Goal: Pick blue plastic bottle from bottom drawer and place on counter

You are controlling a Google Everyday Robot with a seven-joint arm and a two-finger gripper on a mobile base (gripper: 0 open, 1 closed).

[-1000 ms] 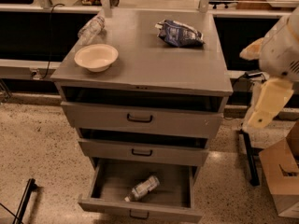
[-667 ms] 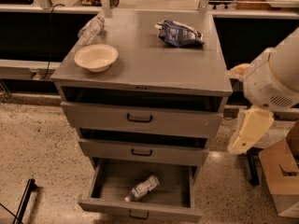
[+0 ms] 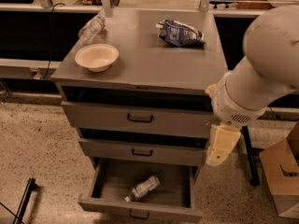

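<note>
The blue plastic bottle (image 3: 144, 188) lies on its side in the open bottom drawer (image 3: 140, 211), cap toward the front left. The counter (image 3: 149, 55) is the grey top of the cabinet. My arm (image 3: 261, 73) comes in from the right. Its cream end piece, with the gripper (image 3: 217, 160), hangs down beside the cabinet's right edge at the height of the middle drawer. It is above and to the right of the bottle and holds nothing that shows.
On the counter are a cream bowl (image 3: 96, 56), a plain clear bottle (image 3: 91, 29) and a dark blue snack bag (image 3: 180, 33). The top drawer (image 3: 140, 118) and middle drawer (image 3: 140, 150) stand slightly open. A cardboard box (image 3: 282, 176) sits on the floor at the right.
My arm has swung left and down, from beside the counter's right edge to the level of the middle drawer. The bottle and the drawers have not moved.
</note>
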